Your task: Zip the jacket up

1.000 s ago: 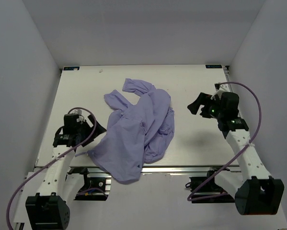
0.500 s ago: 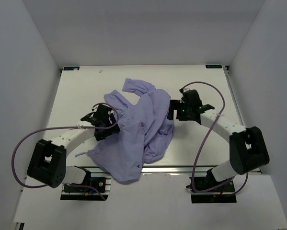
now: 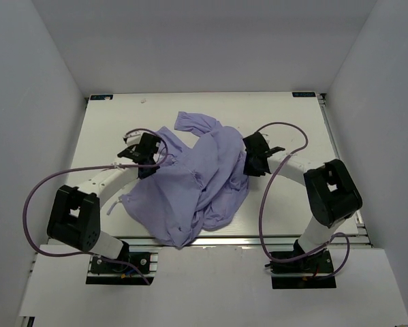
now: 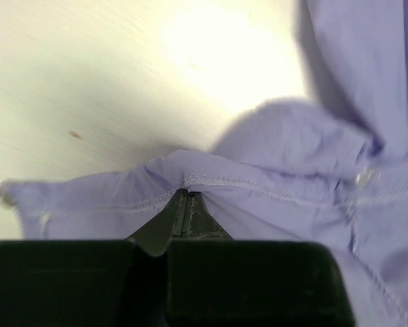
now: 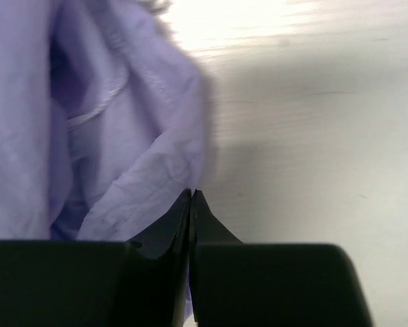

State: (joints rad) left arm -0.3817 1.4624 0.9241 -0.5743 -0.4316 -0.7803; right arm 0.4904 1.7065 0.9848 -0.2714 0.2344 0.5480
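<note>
Jacket point(image 3: 204, 187): lavender, crumpled at centre frame on table point(image 3: 292, 122); zipper not visible, nothing zipped. Left gripper point(image 4: 189, 199): jaws closed, pinching a stitched hem at jacket's left edge. Right gripper point(image 5: 191, 199): closed, apparently on a right-edge fold. I judged spreading, aligning and zipping all outstanding.

right hand point(image 5: 191, 197) pinched on jacket point(image 5: 88, 109) edge, table point(image 5: 312, 136)

The jacket point(image 3: 197, 191) is thin, matt lavender cloth, creased, with stitched hems. The table point(image 3: 292, 129) is smooth, pale, faintly wood-grained, with a soft sheen. The left gripper point(image 4: 188, 203) and right gripper point(image 5: 191, 199) look like matt black plastic.
</note>
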